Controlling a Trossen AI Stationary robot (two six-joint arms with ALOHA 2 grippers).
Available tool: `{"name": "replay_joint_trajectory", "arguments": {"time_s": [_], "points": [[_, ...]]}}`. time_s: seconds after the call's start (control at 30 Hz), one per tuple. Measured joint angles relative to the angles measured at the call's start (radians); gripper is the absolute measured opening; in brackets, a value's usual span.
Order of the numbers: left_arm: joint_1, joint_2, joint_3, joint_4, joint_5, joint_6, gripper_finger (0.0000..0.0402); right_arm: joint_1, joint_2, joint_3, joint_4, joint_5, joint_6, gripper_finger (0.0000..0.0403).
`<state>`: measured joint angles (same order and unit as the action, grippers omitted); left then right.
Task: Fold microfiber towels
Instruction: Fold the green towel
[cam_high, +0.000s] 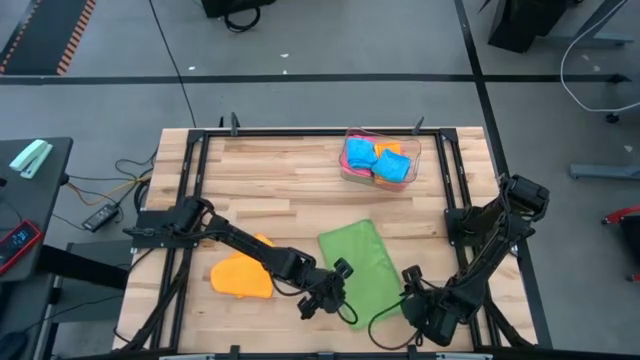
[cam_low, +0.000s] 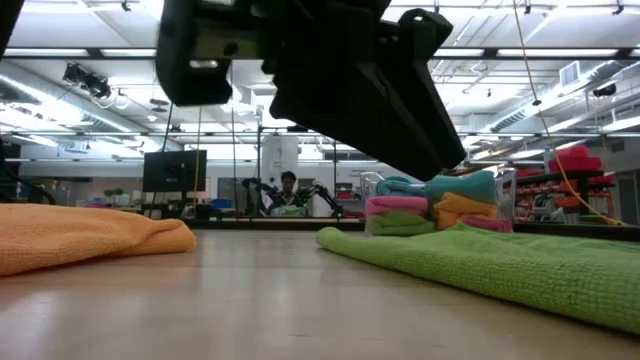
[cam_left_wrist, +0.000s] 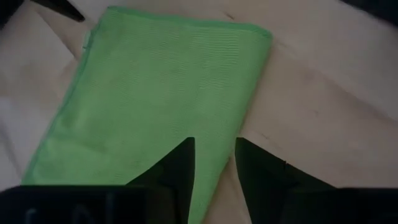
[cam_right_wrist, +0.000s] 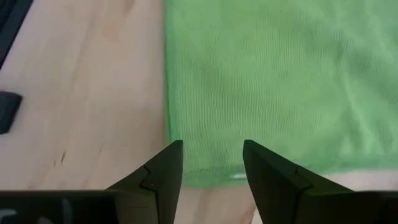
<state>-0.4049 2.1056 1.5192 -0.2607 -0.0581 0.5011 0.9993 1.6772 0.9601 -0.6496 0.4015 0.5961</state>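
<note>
Green towel (cam_high: 360, 268) flat at table (cam_high: 300, 190) front-centre. Left gripper (cam_left_wrist: 214, 163) narrow gap over its edge, holding nothing. Right gripper (cam_right_wrist: 211, 163) part-open over near corner, empty. Orange towel (cam_high: 241, 274) to the left.

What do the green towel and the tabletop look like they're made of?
Green towel: soft, matte microfiber-like cloth, judging by its fine ribbed weave and limp, flat lie. Tabletop: light wood in joined strips with visible grain, smooth, likely butcher block.

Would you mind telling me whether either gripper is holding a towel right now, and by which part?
Nothing is held. The left gripper and right gripper both stand open, the left over the left edge of the green towel and the right over its near corner, with no cloth pinched between the fingers.
</note>
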Motion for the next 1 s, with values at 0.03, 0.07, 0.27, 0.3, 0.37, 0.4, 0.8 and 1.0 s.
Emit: {"name": "replay_joint_trajectory", "arguments": {"time_s": [0.03, 0.07, 0.27, 0.3, 0.37, 0.4, 0.8, 1.0], "points": [[0.000, 0.000, 0.000, -0.001, 0.002, -0.026, 0.0123, 0.005, 0.000, 0.000, 0.001, 0.006, -0.024, 0.0177], [-0.001, 0.000, 0.000, -0.002, 0.002, -0.051, 0.0122, 0.011, 0.000, -0.004, 0.000, 0.009, -0.043, 0.0177], [-0.008, 0.000, 0.000, 0.000, -0.002, -0.152, 0.0125, 0.058, -0.001, -0.052, 0.053, 0.030, -0.100, 0.0177], [-0.008, 0.000, 0.000, 0.001, -0.001, -0.156, 0.0125, 0.066, -0.001, -0.056, 0.075, 0.045, -0.111, 0.0177], [-0.009, 0.000, 0.000, 0.001, 0.000, -0.157, 0.0126, 0.081, -0.001, -0.058, 0.098, 0.083, -0.132, 0.0177], [-0.009, 0.000, 0.000, 0.002, 0.000, -0.158, 0.0125, 0.086, -0.001, -0.058, 0.097, 0.099, -0.136, 0.0177], [-0.010, 0.000, 0.000, 0.022, -0.024, -0.230, 0.0117, 0.104, 0.089, -0.086, 0.152, 0.167, -0.169, 0.0177], [-0.014, 0.000, 0.000, 0.022, -0.027, -0.229, 0.0121, 0.104, 0.089, -0.086, 0.151, 0.151, -0.174, 0.0177]]}}
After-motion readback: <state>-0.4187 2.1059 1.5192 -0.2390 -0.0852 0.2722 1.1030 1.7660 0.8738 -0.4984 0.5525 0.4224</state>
